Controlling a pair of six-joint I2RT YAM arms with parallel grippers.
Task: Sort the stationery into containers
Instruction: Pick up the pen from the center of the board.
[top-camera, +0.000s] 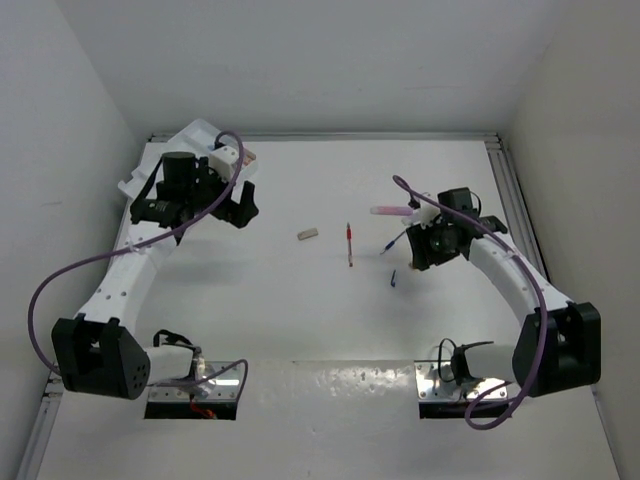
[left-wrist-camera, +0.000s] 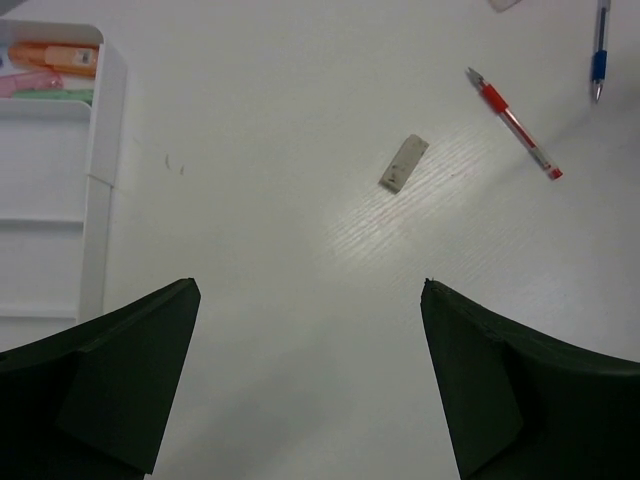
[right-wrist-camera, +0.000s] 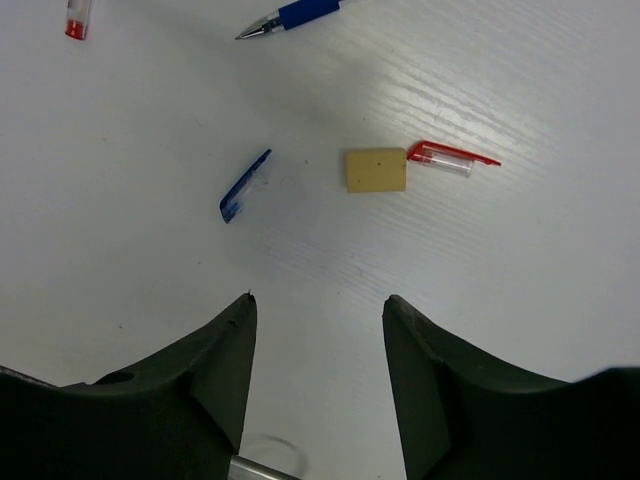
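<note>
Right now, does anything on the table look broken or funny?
Yes. Two pen caps lie loose on the table: a red cap right beside a beige eraser, a blue cap on its other side. The blue pen nearby shows its bare tip, so it looks uncapped.

White table (top-camera: 300, 320), faintly ribbed where glare falls in the wrist views, shiny and mottled along the near strip. Silver metal rail (top-camera: 517, 205) down the right edge, thinner far rail (top-camera: 330, 135) along the back edge. Plain white back wall (top-camera: 320, 60), left wall (top-camera: 50, 150) and right wall (top-camera: 590, 120) closing in three sides.
</note>
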